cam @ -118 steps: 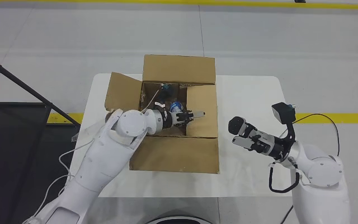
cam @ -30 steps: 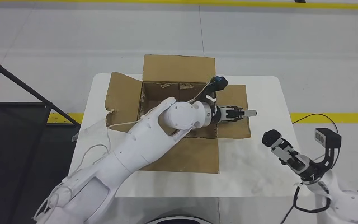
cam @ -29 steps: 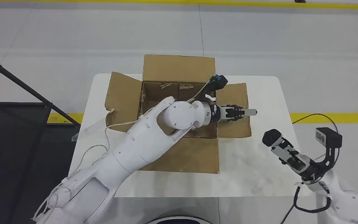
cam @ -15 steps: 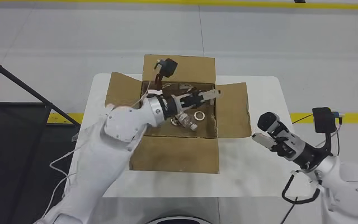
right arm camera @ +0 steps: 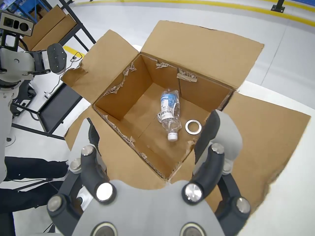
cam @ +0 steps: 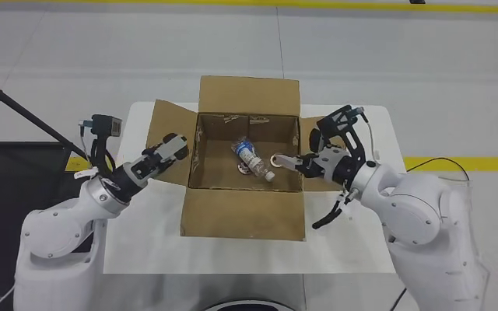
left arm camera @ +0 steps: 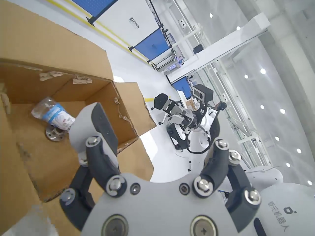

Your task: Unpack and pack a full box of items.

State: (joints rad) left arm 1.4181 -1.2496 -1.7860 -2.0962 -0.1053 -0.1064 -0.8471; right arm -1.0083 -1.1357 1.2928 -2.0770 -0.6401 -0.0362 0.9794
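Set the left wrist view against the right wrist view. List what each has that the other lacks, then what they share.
Left wrist view, not the right: the right claw seen from outside, beyond the cardboard box, and ceiling lights. Right wrist view, not the left: the left claw seen from outside near a flap, and the plastic bottle with its white cap. Both: the open box, the bottle lying on its floor, the metal ring beside it.

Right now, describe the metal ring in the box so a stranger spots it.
On the white table stands an open brown cardboard box. On its floor lies a clear plastic bottle with a white cap; beside that cap lies the flat silver metal ring.
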